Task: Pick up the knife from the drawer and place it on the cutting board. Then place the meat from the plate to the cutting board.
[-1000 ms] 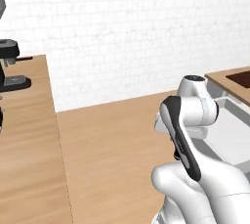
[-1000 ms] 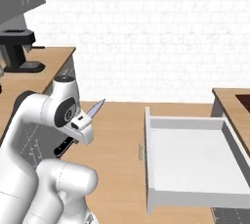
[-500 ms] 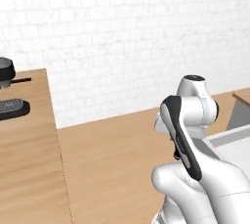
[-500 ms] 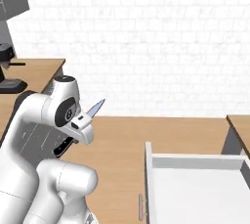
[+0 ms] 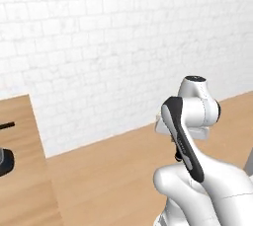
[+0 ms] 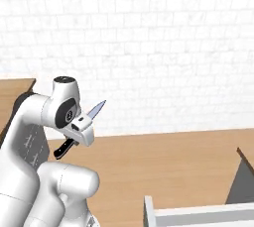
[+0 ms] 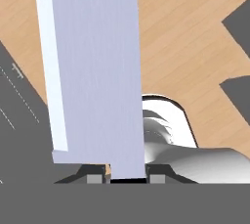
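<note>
Gripper (image 7: 128,178) is closed on the knife (image 6: 81,129), out of the drawer (image 6: 198,215); board placement and meat transfer remain.

- Rendered kitchen interior: a white brick wall (image 6: 163,47) runs across the back of both base views.
- Light wood floor (image 6: 168,166) meets that wall along a straight edge.
- Wooden counter (image 5: 20,170) at left, carrying a dark appliance (image 5: 5,163) cut off by the frame edge.
- White drawer (image 6: 198,213), pulled open, at lower right of the right base view.
</note>
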